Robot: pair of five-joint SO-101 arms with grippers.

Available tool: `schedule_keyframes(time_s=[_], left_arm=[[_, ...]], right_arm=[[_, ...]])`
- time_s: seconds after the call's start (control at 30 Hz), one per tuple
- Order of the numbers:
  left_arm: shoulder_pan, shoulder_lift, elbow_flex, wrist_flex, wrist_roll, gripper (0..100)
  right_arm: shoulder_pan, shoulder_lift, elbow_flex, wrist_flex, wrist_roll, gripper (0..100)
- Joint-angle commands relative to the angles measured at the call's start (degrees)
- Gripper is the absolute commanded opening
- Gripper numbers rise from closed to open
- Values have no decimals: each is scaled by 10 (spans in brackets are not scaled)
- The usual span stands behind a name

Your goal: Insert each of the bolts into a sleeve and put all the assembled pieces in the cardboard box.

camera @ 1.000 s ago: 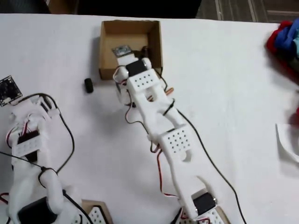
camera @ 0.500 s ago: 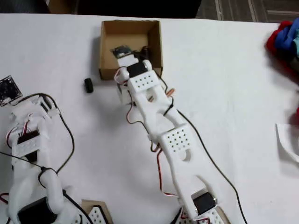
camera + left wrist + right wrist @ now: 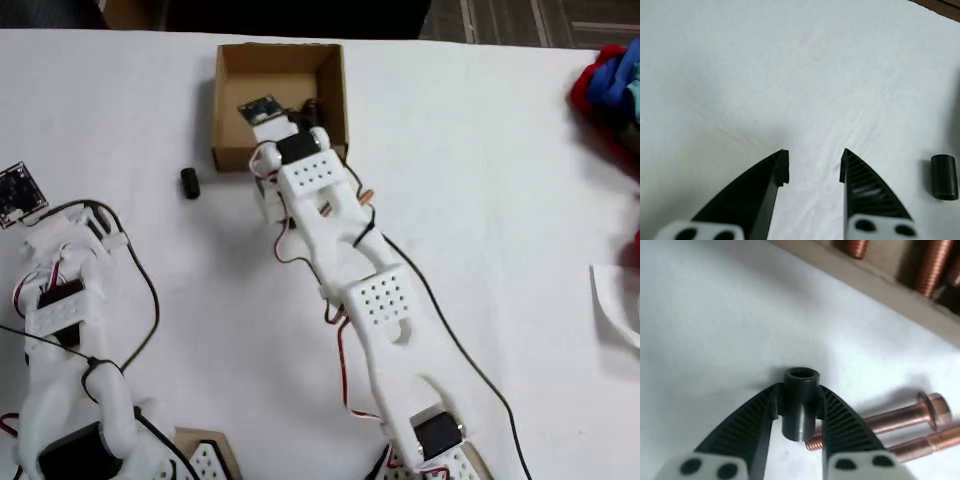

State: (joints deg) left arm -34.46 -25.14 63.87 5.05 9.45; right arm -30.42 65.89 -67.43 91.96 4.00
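Your right hand [image 3: 800, 389] is closed on a black sleeve [image 3: 801, 407]; both fingers press its sides, and its open bore faces the wrist camera. Two copper bolts [image 3: 900, 417] lie side by side on the white tabletop [image 3: 500, 150] just beside this hand, heads pointing opposite ways. The threaded tip of the nearer one reaches the sleeve's lower end (contact cannot be confirmed). Past the hand stands the near wall of the cardboard box [image 3: 880, 287], and further bolts [image 3: 930, 265] lie inside it.

In the high view, the right arm stretches from the near edge to that same wall of the box.

Your left hand [image 3: 814, 155] is open with nothing between its fingers, and it hangs above bare tabletop. A second sleeve [image 3: 944, 176] lies flat off to one side of it, well apart from the fingers. In the high view, this sleeve sits just outside the box's left wall.
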Motion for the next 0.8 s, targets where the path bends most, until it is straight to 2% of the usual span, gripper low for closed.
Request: schedule_keyframes(time_s=[0.0,0.17,0.37,0.57,0.7,0.77], left_arm=[[-5,-1,-24,-4,-3,188],[-4,-1,-25,-4,-3,188],[3,0,-28,11,-4,188],[102,4,-108,186,-6,188],[200,5,-166,293,-63,188],[242,5,-196,342,-69,188]], right_arm=[[2,-1,-5,25,4,19],[1,-16,-19,29,4,20],[17,-95,-108,95,14,20],[74,-212,-113,94,28,20],[125,-283,-59,94,29,20],[154,-325,-25,94,29,20]])
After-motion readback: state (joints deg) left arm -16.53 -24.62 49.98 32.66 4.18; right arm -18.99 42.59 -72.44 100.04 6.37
